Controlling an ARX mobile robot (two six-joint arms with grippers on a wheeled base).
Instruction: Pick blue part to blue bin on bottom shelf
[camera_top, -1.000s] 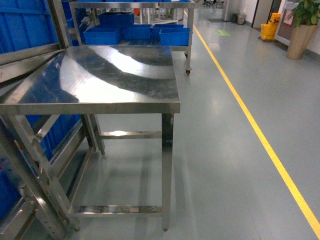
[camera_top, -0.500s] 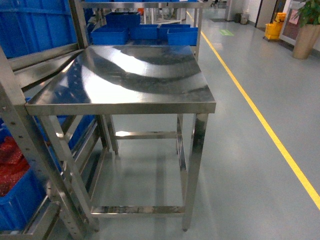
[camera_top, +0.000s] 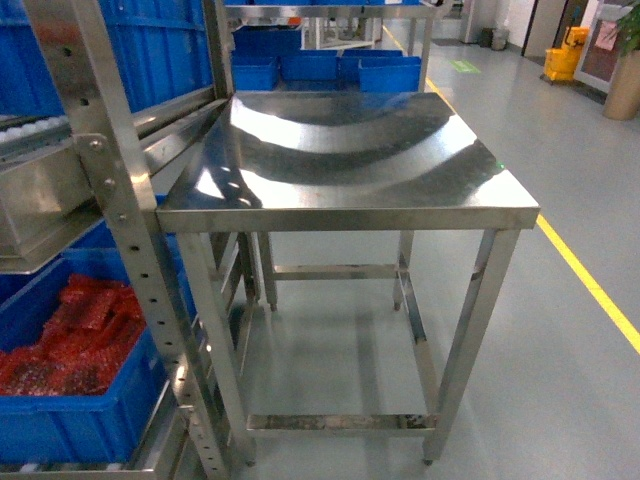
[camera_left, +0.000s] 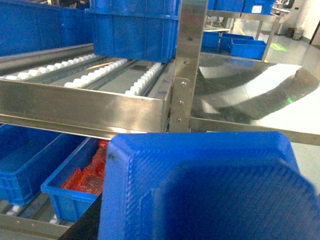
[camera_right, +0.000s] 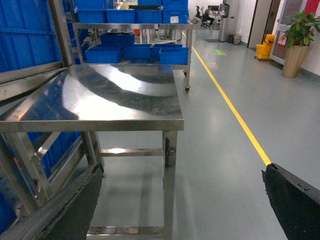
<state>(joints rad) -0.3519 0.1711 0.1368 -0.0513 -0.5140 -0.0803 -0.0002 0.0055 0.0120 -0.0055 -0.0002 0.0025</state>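
Plastic, stiff and light by the look of it, is what the blue part (camera_left: 205, 190) seems to be made of; it fills the near foreground of the left wrist view and is judged best held by its rim. The left gripper is closed on it. The right gripper (camera_right: 182, 200) is seen spread wide and empty. Against the earlier head picture, the steel table (camera_top: 350, 215) is now further right, and a blue bin (camera_top: 70, 420) of red pieces is now shown low on the rack (camera_top: 120, 200) at near left.
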